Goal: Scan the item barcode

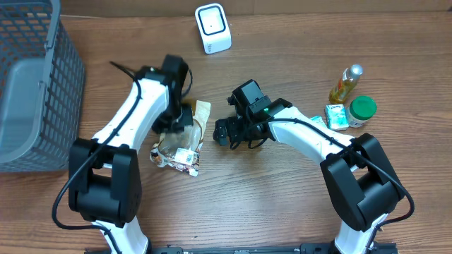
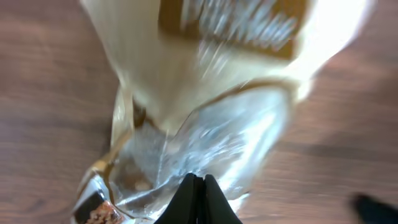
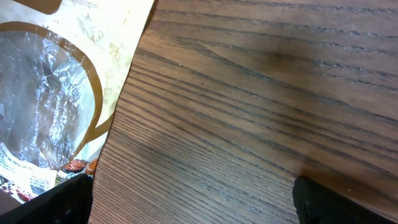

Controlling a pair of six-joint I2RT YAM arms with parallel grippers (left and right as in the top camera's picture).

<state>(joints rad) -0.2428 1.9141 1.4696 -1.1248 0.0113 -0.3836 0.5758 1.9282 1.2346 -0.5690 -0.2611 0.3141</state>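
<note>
Two claws meet mid-worktop (image 1: 282, 212). The left claw (image 2: 198, 185) is pinched tight on the clear film of the snack bag (image 1: 180, 149) near the worktop's middle. The right claw (image 1: 226, 132) gapes wide just beside it, holding nothing. A white scanner (image 1: 212, 28) stands at the far edge.

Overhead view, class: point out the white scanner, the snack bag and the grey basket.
white scanner (image 1: 212, 27), overhead view, front face
snack bag (image 1: 178, 152), overhead view, clear window
grey basket (image 1: 70, 92), overhead view, mesh side wall

One snack bag (image 1: 180, 152), one white scanner (image 1: 212, 28), one mesh basket (image 1: 67, 106), one bottle (image 1: 345, 85), one green-capped jar (image 1: 362, 111), one small carton (image 1: 336, 116).
</note>
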